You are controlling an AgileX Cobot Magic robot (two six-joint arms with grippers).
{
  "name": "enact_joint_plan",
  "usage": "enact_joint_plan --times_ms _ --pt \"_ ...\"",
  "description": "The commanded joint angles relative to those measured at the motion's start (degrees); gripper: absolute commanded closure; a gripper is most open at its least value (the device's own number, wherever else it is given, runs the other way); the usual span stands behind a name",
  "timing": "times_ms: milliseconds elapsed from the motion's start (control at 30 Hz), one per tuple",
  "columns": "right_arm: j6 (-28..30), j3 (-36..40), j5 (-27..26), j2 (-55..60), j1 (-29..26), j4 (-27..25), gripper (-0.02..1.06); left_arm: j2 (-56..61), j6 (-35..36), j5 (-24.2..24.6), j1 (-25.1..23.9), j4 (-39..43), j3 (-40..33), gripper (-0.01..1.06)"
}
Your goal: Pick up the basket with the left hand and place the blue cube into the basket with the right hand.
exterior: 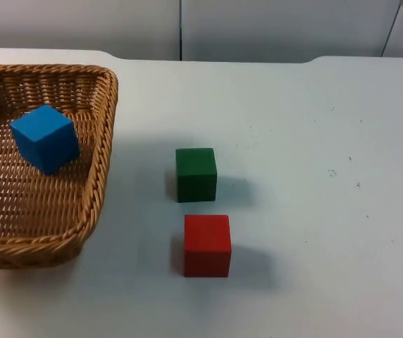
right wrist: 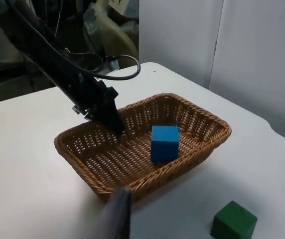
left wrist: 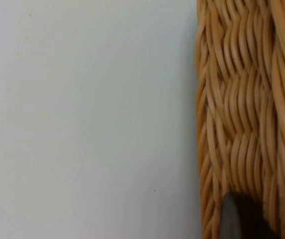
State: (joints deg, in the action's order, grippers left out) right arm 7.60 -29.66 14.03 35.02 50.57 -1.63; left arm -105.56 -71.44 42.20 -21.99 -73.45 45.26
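At the worktop's left, the left end effector (right wrist: 116, 127) gripped the basket (exterior: 99, 165) by its rim, blue cube (exterior: 45, 138) already inside — the right end effector's opening I cannot tell.

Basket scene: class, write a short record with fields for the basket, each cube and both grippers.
basket: woven wicker basket, on the white table
blue cube: inside the basket, flat on its floor
green cube: on the table, beside the basket
red cube: on the table, nearer the camera than the green cube
left gripper: at the basket's rim
right gripper: raised, facing the basket
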Motion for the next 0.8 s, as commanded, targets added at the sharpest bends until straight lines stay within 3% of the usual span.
enact_joint_plan --times_ms 0,767 --pt "-0.2 0.1 1.0 -1.1 0.1 -0.1 0.06 0.3 -1.1 0.5 -0.2 -3.3 0.0 1.05" --pt "1.0 0.1 1.7 -1.6 0.1 0.4 0.06 0.0 -4.5 -3.2 1.2 -4.4 0.0 1.05"
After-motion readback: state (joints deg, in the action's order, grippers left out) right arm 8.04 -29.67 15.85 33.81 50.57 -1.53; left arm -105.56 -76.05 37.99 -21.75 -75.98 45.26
